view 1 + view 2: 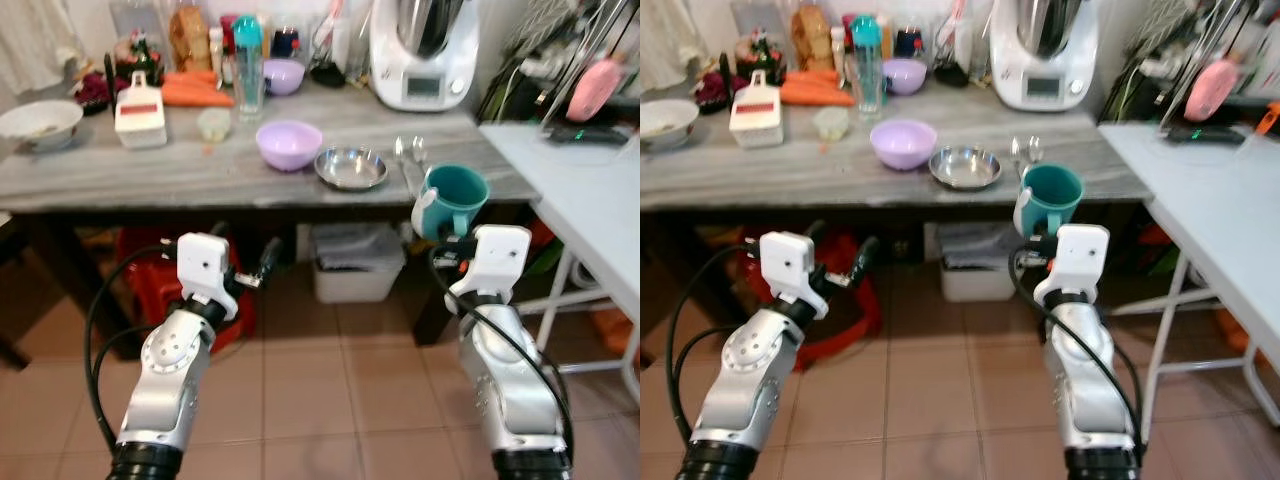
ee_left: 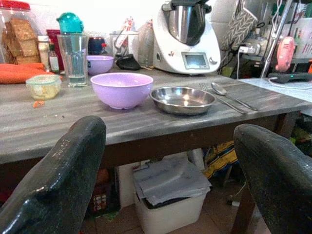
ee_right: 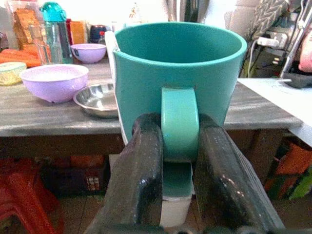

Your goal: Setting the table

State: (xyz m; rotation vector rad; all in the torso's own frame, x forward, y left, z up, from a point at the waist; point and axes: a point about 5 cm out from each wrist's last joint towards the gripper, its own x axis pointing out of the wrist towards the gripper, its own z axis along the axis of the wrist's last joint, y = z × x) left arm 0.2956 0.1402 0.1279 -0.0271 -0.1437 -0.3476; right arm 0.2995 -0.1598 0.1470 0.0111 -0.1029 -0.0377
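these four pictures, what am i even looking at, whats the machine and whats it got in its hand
It is a walking house robot with two silver arms, each ending in a two-fingered black tool. Two pictures come from cameras on its head, looking down at its own arms. The other two come from cameras on its wrists, looking along the fingers.

The right tool is clamped on the handle of a teal mug, held up in front of the table edge. The left tool is open, in front of the table edge, holding nothing.

On the grey wooden table sit a purple bowl, a steel dish, a fork and spoon, carrots and a white kitchen machine.
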